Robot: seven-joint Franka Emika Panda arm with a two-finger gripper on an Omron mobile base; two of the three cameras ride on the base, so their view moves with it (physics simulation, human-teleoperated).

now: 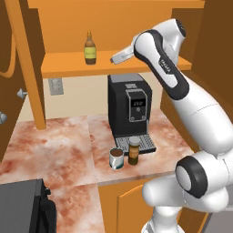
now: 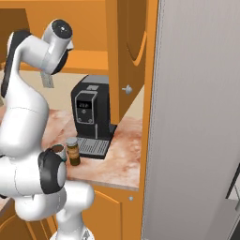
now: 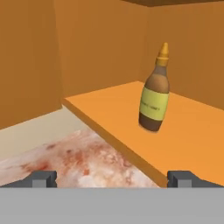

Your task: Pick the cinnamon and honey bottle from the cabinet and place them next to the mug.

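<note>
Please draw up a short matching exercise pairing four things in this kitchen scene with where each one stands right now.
Things:
1. slim amber honey bottle with yellowish label
2. small dark brown cinnamon jar with flat grey lid
3. small pale grey mug with dark inside
4. black coffee machine

Places:
A. at the back of the marbled counter, under the shelf
B. upright on the orange cabinet shelf
C. on the counter, left of the jar
D. on the counter, just in front of the machine's drip tray

Pairs: 1-B, 2-D, 3-C, 4-A

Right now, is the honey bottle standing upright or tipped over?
Upright: the honey bottle stands on its base on the cabinet shelf, cap at the top.
</note>
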